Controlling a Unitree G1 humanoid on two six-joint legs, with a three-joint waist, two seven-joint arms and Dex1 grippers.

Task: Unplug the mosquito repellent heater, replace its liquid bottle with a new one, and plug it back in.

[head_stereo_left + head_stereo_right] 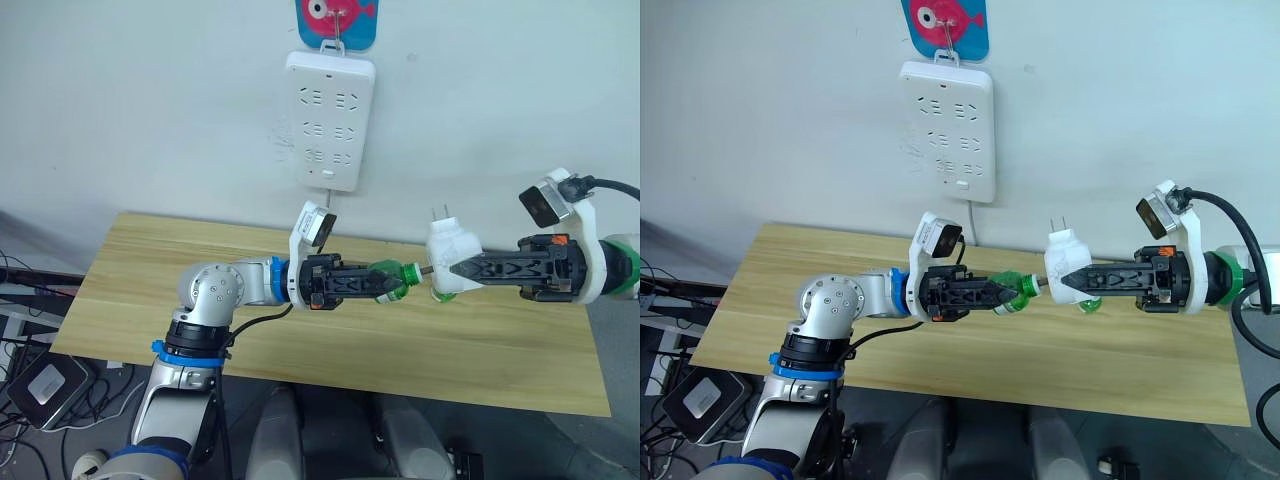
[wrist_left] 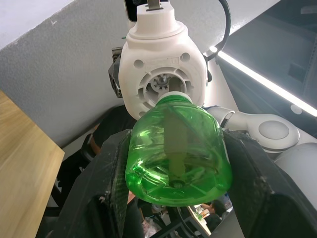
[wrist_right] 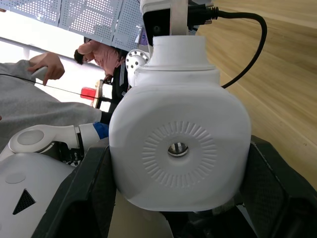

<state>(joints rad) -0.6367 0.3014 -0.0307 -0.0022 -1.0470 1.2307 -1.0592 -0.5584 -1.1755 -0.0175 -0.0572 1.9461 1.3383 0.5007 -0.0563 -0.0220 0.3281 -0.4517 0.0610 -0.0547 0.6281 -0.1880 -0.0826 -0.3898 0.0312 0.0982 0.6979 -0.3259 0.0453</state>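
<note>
The white mosquito repellent heater [image 1: 450, 245] is held above the table in my right gripper [image 1: 456, 270], its two prongs pointing up. Its dimpled face [image 3: 178, 148] fills the space between the right fingers. My left gripper [image 1: 386, 284] is shut on a green liquid bottle [image 1: 397, 279]. The bottle's neck and thin wick point at the open underside of the heater [image 2: 163, 59], just short of it. The bottle [image 2: 176, 148] sits between the left fingers. Another small green bottle [image 1: 1090, 304] lies on the table under the heater, its neck hidden.
A tall white power strip [image 1: 330, 120] hangs on the wall behind the wooden table [image 1: 200, 250], its sockets unoccupied. A black cable runs from my right wrist. A person in a grey sleeve [image 3: 29, 104] is near me.
</note>
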